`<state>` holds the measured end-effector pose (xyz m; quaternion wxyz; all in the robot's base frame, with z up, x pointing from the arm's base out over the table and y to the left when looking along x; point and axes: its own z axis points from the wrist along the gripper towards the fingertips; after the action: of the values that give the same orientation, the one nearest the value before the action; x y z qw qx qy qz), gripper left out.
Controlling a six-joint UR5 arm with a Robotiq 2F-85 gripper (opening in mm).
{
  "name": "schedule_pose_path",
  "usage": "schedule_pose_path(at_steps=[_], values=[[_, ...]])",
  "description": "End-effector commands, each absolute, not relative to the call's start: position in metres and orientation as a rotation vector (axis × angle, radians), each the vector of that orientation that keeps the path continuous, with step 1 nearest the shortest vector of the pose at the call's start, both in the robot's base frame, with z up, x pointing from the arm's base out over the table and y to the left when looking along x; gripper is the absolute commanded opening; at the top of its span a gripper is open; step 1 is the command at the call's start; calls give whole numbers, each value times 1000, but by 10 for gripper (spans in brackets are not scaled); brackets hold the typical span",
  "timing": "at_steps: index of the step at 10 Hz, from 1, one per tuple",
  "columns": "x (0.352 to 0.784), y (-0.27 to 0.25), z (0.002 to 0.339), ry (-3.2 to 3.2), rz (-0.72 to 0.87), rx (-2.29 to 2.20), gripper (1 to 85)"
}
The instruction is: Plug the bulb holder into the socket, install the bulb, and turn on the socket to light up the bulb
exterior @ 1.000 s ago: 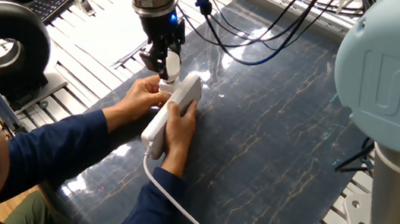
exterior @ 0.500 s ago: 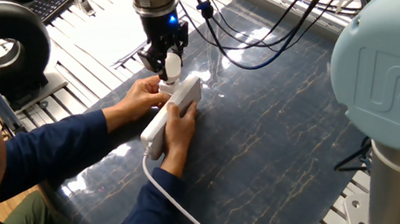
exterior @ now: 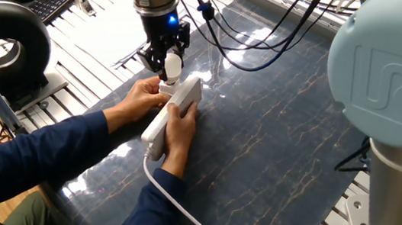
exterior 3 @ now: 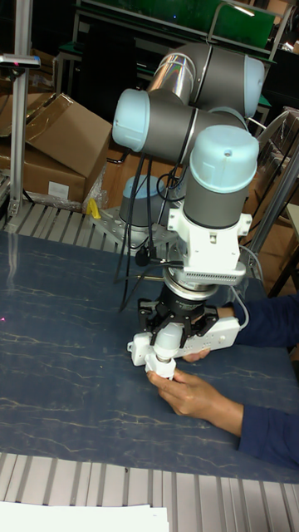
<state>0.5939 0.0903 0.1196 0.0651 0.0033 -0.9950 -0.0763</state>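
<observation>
Bulb [exterior: 171,65] above socket [exterior: 173,115] end

Readable marks: one logo only

A raised "UR" emblem inside a ring is showing on the pale blue joint cap [exterior: 385,82] of the robot arm, filling the right edge of the fixed view. In the tall fixed view the caps are facing away, and a small pale label on the cardboard box [exterior 3: 58,158] behind the arm is staying too blurred to read.

Your dark blue, marble-veined tabletop [exterior: 280,133] lies below the hand-held long slim white power strip [exterior: 173,114], its white cable [exterior: 178,207] trailing toward the near edge.
</observation>
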Motion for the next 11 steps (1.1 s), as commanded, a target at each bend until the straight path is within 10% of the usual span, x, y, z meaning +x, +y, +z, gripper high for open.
schedule_pose_path(at_steps=[1, 4, 5, 7, 11], values=[[600, 91, 123, -2993, -248, -52, 10], [610, 94, 122, -3029, -264, -40, 163], [617, 103, 125, -3054, -333, 5, 490], [620, 97, 129, -3068, -349, 100, 800], [633, 70, 124, -3114, -183, 345, 850]])
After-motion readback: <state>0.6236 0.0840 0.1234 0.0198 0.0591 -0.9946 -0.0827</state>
